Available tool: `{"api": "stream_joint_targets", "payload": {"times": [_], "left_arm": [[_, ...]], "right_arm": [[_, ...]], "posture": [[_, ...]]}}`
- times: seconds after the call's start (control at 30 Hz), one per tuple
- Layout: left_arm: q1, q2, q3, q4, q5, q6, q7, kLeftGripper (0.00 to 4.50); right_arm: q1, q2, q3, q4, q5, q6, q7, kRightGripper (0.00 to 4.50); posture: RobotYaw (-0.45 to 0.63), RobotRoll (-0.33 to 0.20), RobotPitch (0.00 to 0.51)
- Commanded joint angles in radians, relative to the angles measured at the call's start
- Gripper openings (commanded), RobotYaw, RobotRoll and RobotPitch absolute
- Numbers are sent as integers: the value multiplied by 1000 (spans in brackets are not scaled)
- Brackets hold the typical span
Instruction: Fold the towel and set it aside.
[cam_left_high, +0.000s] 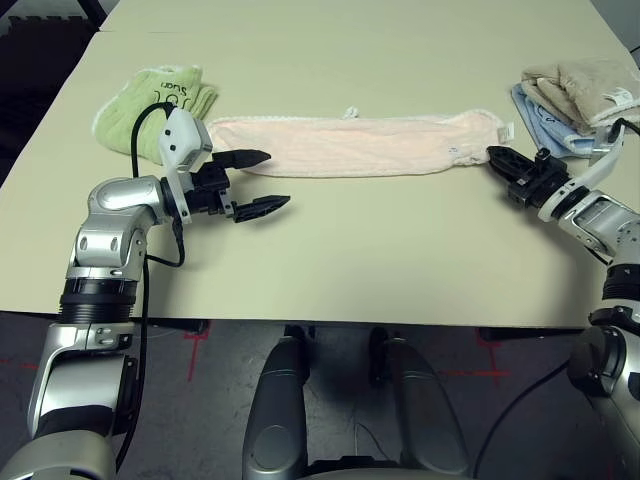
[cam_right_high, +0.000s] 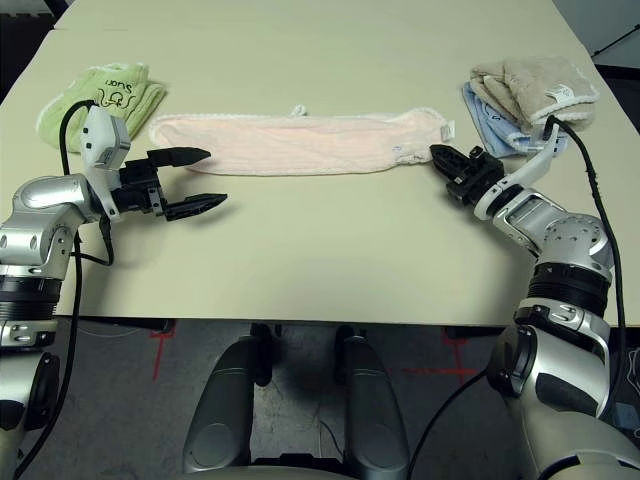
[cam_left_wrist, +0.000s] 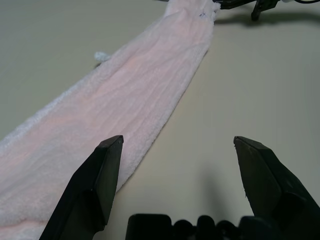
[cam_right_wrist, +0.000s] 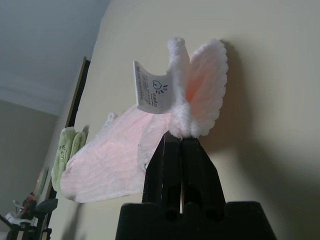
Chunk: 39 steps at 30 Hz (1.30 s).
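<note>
Towel (cam_left_high: 350, 146) — corner pinched by right end effector (cam_right_wrist: 181, 142); left end effector (cam_left_high: 258, 183) gapes wide.

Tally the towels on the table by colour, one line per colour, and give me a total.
Pale pink towel, stretched across the table: 1
Light green towel, at the robot's left end: 1
Beige towel, at the robot's right end: 1
Light blue towel, under the beige one: 1
Total: 4
</note>
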<state>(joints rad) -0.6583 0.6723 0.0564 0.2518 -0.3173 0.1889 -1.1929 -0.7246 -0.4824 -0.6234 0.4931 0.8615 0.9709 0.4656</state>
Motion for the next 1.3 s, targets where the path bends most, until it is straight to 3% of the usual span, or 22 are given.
{"api": "stream_joint_targets", "payload": {"times": [0.03,0.43,0.73,0.97,1.13,1.3], "left_arm": [[10,-1,-18,-10,-2,3,-8,4500],[-14,-9,-33,16,2,-11,-17,4500],[-25,-16,-43,35,4,-22,-21,4500],[-17,-19,-24,26,-6,-16,2,4500],[-11,-10,-15,18,-13,-3,5,4500],[-16,-3,-8,27,-12,-20,-6,4500]], "right_arm": [[48,3,-19,-23,19,30,-29,48],[130,-95,-67,-75,62,48,-44,48],[92,-164,-38,-1,40,-26,36,48],[54,-147,58,-23,38,-30,190,48],[51,-162,215,-87,7,-8,352,48],[19,-167,281,-84,-14,-9,430,48]], "posture": [[8,0,272],[-18,0,266],[-19,0,262],[1,0,257],[16,0,255],[21,0,253]]}}
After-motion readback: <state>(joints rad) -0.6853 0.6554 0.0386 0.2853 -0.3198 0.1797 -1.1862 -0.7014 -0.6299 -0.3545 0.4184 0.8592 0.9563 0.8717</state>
